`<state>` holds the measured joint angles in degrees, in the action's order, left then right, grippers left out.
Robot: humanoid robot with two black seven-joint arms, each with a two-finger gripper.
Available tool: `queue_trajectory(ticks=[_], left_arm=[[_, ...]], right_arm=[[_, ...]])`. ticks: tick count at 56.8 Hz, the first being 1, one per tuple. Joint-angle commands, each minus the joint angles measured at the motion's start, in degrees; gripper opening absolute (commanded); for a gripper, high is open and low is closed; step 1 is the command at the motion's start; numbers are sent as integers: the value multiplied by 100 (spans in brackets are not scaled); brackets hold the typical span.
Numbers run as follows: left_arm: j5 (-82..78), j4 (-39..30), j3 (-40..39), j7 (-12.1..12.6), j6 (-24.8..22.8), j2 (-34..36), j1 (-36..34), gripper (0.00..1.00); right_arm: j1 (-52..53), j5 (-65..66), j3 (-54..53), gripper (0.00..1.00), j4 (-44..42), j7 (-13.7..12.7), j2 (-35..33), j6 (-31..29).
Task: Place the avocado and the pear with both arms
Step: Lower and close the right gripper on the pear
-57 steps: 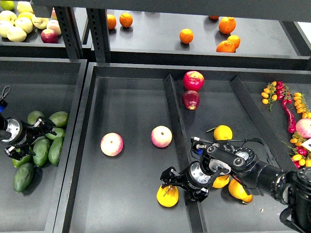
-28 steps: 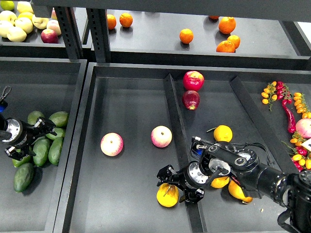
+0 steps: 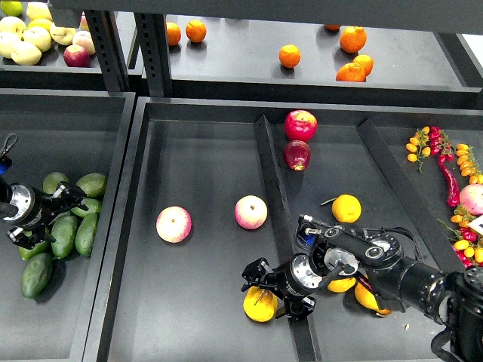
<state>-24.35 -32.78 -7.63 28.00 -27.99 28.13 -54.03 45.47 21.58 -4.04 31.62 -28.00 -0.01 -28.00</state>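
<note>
Our left gripper [image 3: 66,202] sits at the far left over the pile of green avocados [image 3: 75,226], fingers spread apart, nothing clamped. The dark green avocado [image 3: 36,274] lies below and just left of that gripper, at the pile's near end, apart from the fingers. Right of it, two pink-yellow apples [image 3: 174,224] rest in the middle tray, up and left of our right gripper [image 3: 266,289]. That gripper's fingers look spread around the pear [image 3: 260,305], which sits on the tray floor beside the divider [image 3: 273,181]; contact we cannot tell. Plain yellow-orange pears [image 3: 346,208] lie right of it.
</note>
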Motion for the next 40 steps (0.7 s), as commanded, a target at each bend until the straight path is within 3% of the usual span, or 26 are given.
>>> queue_trajectory(ticks=[1,21,40], left_arm=[[0,0,-1,0,-1,-1,-2,99],[0,0,-1,0,-1,-27,7,99],[0,0,-1,0,-1,-36,7,99]], right_arm=[[-12,-5,0,100,-25,0,1,0],[-21,4,0,98,-60,0,1,0],[-21,4,0,49,-86,0,1,0]])
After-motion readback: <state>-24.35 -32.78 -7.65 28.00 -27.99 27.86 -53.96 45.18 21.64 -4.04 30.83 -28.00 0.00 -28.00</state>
